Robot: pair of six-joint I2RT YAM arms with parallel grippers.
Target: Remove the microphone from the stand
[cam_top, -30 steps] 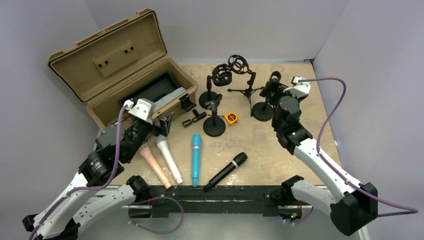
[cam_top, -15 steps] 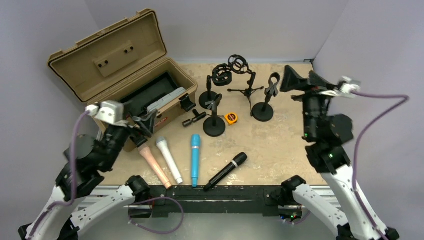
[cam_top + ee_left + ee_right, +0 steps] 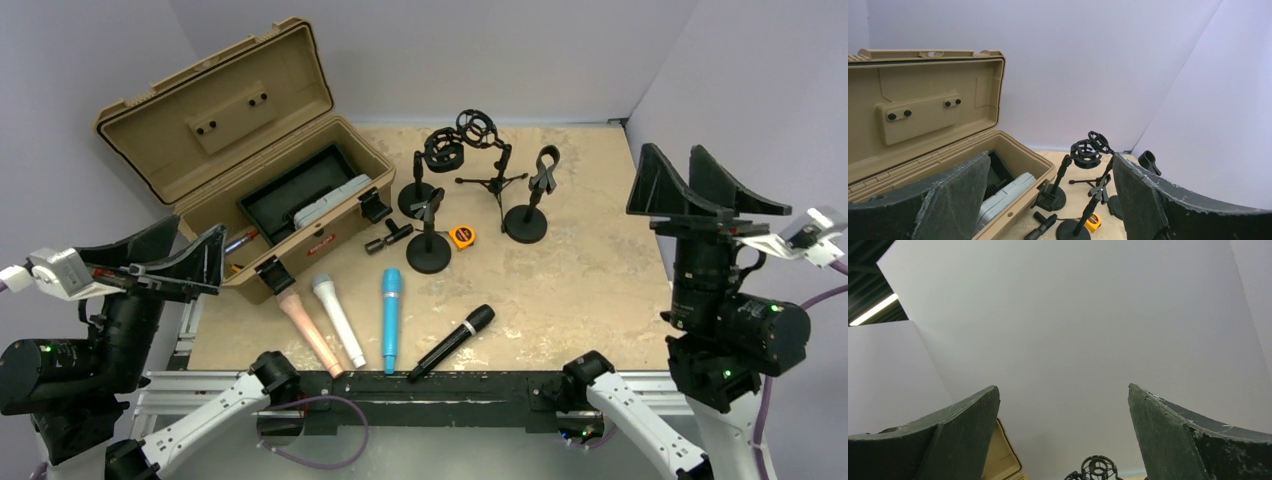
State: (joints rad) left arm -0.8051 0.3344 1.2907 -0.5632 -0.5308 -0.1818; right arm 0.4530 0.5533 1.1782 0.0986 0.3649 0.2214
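Observation:
Several microphones lie flat near the front edge of the table: a pink one (image 3: pixel 312 335), a white one (image 3: pixel 338 320), a blue one (image 3: pixel 391 318) and a black one (image 3: pixel 452 343). Several black stands stand behind them: a clip stand (image 3: pixel 430 240), a shock-mount stand (image 3: pixel 418 190), a tripod (image 3: pixel 490 165) and another clip stand (image 3: pixel 530 205). No stand holds a microphone. My left gripper (image 3: pixel 200 226) is open and empty off the table's left side. My right gripper (image 3: pixel 670 150) is open and empty off the right side. The left wrist view shows the open gripper (image 3: pixel 1050 156) and the stands (image 3: pixel 1085 152).
An open tan case (image 3: pixel 260 160) with grey gear inside stands at the back left, also in the left wrist view (image 3: pixel 923 100). An orange tape measure (image 3: pixel 462 236) and a small black part (image 3: pixel 388 238) lie among the stands. The right wrist view (image 3: pixel 1063 387) faces the wall.
Both arms have pulled back from the table and out to the sides, the left from the white microphone, the right from the right clip stand. The microphones and stands have not moved.

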